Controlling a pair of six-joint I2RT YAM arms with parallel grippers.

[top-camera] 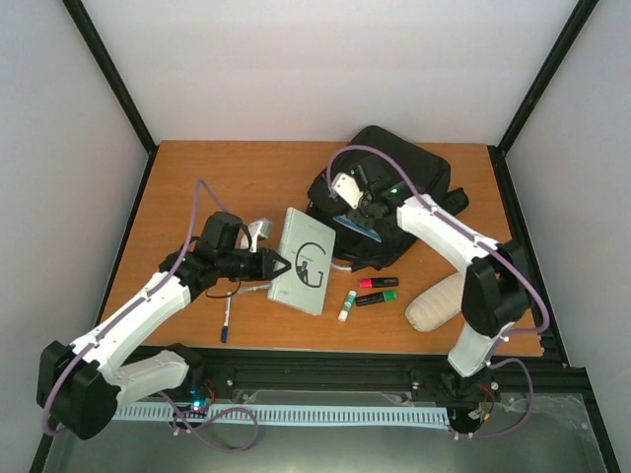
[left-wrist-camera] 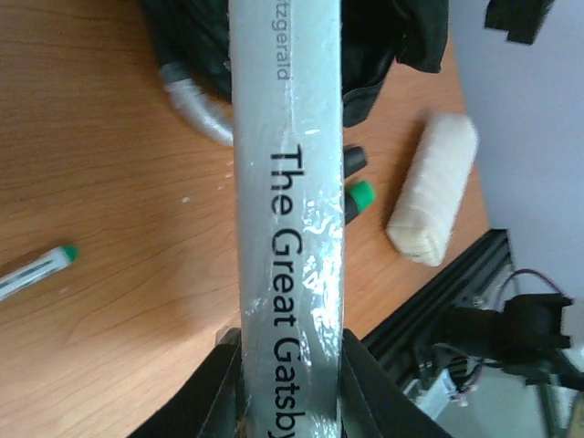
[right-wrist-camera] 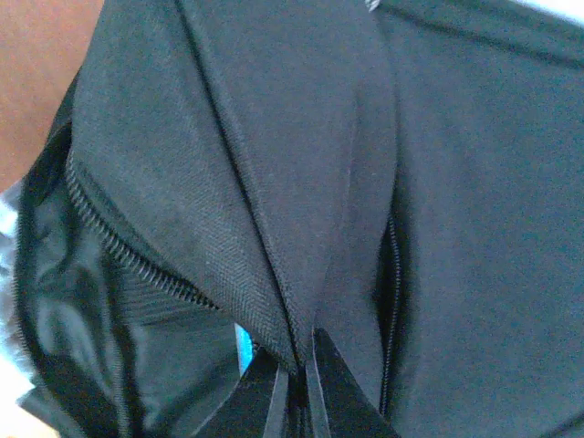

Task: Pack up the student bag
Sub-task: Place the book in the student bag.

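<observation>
Left gripper (top-camera: 277, 264) is clamped on the end of the grey book (top-camera: 308, 261), held edge-on, likely so it slides in narrow. Right gripper (right-wrist-camera: 297, 392) is pinched tight on a fold of the student bag (top-camera: 419, 177), at the far right-centre of the table (top-camera: 197, 177), probably propping its zipped mouth open. Highlighters (top-camera: 375, 291) and the beige pouch (top-camera: 437, 303) lie beside the bag, unpacked.

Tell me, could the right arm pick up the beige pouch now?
Probably not yet: the right gripper is shut on the student bag. The pouch lies unblocked near that arm, but it must let go first.
</observation>
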